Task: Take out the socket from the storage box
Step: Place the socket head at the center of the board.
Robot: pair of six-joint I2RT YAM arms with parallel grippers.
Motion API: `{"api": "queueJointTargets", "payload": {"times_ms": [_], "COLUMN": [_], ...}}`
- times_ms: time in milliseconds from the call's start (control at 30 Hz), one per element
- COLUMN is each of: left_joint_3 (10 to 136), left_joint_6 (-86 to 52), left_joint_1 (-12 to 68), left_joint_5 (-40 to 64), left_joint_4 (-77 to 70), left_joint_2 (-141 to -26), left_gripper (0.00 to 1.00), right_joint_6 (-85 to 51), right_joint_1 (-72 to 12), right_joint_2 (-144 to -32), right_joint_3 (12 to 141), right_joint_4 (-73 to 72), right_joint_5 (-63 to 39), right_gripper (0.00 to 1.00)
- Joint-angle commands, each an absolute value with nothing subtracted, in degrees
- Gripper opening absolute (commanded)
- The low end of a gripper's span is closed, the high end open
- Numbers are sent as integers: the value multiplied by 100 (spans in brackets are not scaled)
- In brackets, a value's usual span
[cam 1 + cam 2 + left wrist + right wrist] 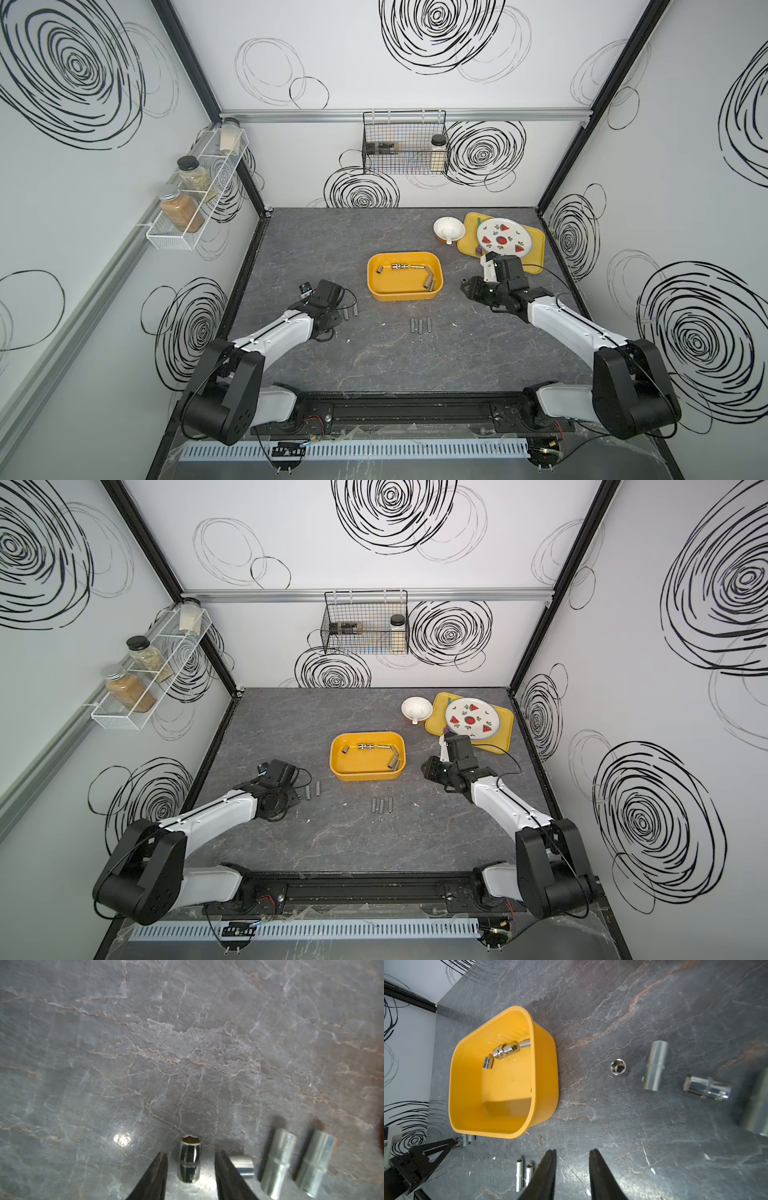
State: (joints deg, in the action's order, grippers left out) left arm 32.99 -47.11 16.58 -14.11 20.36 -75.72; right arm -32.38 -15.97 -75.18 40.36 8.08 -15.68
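I've got L fingers (158, 1174) spread either side of a socket (189, 1162) on the table (187, 1043), lower centre of L wrist view, not touching; its markings too blurred to read. Storage box (403, 296) sits mid-frame in both top views, more sockets (401, 267) inside. R fingers (548, 1167) spread, empty, right of it.

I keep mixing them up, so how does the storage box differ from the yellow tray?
The storage box is deep with tall walls; the tray is flat and shallow. The box holds metal sockets; the tray carries a patterned plate. The box sits mid-table; the tray lies by the far right corner. Both are yellow with rounded corners.
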Motion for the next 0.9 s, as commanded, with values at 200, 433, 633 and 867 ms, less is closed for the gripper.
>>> {"api": "queueJointTargets", "payload": {"times_ms": [200, 433, 633, 867], "left_joint_3": [3452, 4606, 5227, 5134], "left_joint_6": [-4696, -4488, -3754, -3218], "left_joint_1": [1723, 2150, 2153, 2136], "left_joint_5": [-1145, -972, -892, -920], "left_joint_4": [2095, 3174, 3809, 3743], "left_joint_2": [-6664, -5836, -5667, -5660], "left_gripper": [47, 49, 50, 50], "right_joint_6": [-3155, -2985, -2808, -2548], "right_joint_1": [-1652, -2205, -2936, -3684], "right_joint_2": [-7488, -7520, -8597, -10611], "right_joint_3": [4206, 4733, 5865, 8016], "right_joint_4": [852, 1010, 1431, 2324], "right_joint_5": [-1370, -892, -483, -103], "right_gripper": [32, 32, 32, 38]}}
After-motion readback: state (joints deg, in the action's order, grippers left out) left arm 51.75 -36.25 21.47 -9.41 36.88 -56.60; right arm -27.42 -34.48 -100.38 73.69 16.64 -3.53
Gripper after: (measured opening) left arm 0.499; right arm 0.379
